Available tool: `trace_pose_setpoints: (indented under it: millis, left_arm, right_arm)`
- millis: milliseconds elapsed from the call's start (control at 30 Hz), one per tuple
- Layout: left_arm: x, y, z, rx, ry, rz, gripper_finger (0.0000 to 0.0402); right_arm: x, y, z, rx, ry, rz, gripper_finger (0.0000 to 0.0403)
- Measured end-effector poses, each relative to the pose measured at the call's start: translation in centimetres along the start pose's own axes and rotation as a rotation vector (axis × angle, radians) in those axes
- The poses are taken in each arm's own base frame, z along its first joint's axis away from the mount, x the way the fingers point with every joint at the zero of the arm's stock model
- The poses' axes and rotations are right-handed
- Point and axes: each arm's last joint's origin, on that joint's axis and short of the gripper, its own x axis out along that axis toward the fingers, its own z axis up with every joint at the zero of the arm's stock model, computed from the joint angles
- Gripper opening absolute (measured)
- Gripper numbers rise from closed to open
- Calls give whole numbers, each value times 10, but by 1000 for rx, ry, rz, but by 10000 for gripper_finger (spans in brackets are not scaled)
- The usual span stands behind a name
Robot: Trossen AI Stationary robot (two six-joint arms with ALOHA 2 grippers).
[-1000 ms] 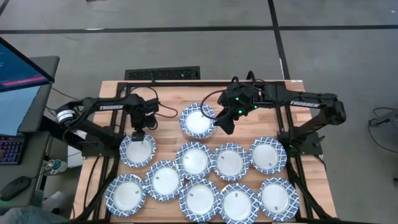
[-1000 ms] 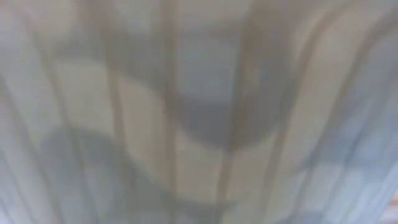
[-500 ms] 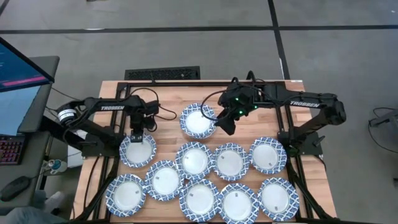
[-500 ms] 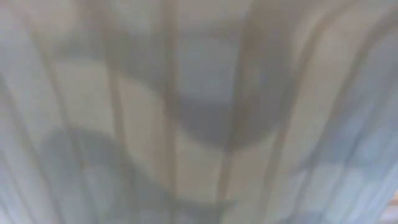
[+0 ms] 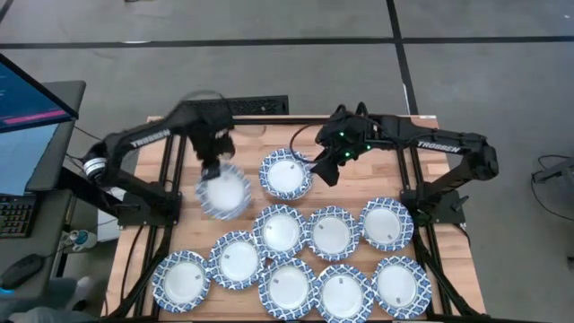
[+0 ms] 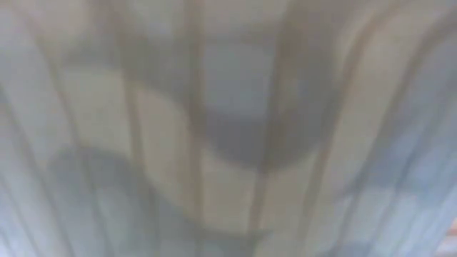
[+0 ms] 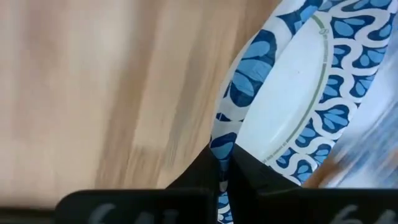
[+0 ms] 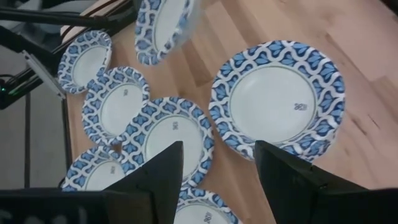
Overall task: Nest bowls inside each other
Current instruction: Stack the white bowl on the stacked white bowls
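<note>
From above, we see the left gripper (image 5: pixel 213 167) holding a lifted bowl (image 5: pixel 223 191) by its rim, blurred, above the table (image 5: pixel 247 130) just left of the lone bowl (image 5: pixel 285 174). The left arm reaches in from the left, bent at the elbow. The right gripper (image 5: pixel 325 170) hovers at the lone bowl's right edge, its arm stretched in from the right. Eight more bowls (image 5: pixel 281 230) lie in two rows in front of the lone bowl.

The low view gives us only a blurred blue-and-white pattern.

At the left wrist, we see the fingers (image 7: pixel 205 177) pinching the lifted bowl's (image 7: pixel 292 106) patterned rim, the bowl tilted.

At the right wrist, the fingers (image 8: pixel 155 171) are spread apart over the table, beside the lone bowl (image 8: pixel 277 99).
</note>
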Motion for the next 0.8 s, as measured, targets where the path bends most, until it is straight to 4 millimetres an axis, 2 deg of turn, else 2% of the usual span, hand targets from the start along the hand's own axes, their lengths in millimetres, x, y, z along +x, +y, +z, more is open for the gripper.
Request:
trace_pose_setpoints:
  millis: [67, 133, 200, 267, 567, 667, 800]
  left_arm:
    - [-26, 0, 10, -95, -128, -47, 1]
    - [-44, 2, 22, -177, -259, -113, 1]
    - [-53, 6, 39, -258, -363, -134, 0]
    - [-54, 11, 56, -309, -398, -134, 0]
    - [2, 30, 128, -326, -168, -191, 0]
    - [17, 37, 143, -327, -132, -250, 0]
    - [33, 45, 155, -331, -105, -228, 1]
  right_arm:
    - [0, -2, 1, 2, -3, -5, 221]
    - [-1, -4, 2, -6, -9, -8, 221]
    - [-1, -4, 3, -9, -19, -11, 221]
    - [-1, -4, 3, -12, -28, -26, 221]
    - [-1, -5, 1, -8, -10, -38, 221]
    - [-1, -6, -1, -1, 15, -46, 221]
    - [-1, -7, -2, 1, 21, -61, 221]
